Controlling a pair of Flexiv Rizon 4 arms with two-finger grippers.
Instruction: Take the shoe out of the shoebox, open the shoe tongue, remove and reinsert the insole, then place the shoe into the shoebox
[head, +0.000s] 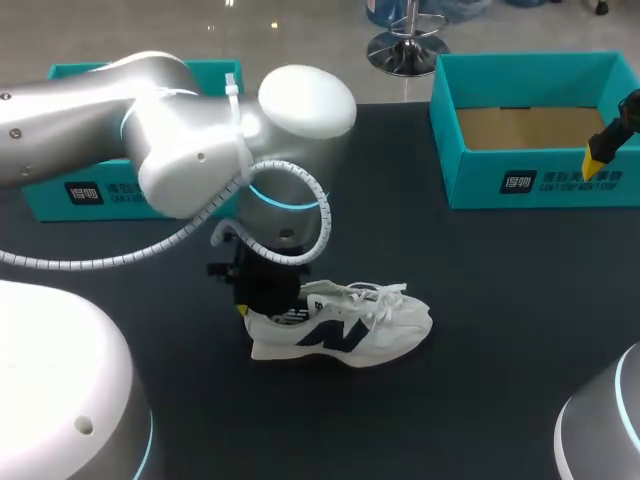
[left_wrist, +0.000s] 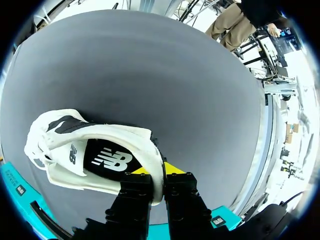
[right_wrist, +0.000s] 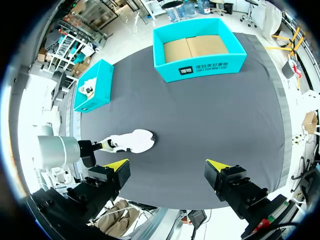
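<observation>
Left gripper (left_wrist: 157, 170) of mine pinches the shoe (left_wrist: 55, 150) by its heel wall, seemingly firmly, steadying it on the table (left_wrist: 175, 75) for insole work. My right gripper (right_wrist: 166, 165) hangs wide open, empty, near the shoebox (head: 530, 182).

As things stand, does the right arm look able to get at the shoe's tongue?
Probably yes. The right gripper hangs open near the shoebox, with bare table between it and the shoe. The left gripper clamps only the heel, so the laces over the tongue lie uncovered.
</observation>
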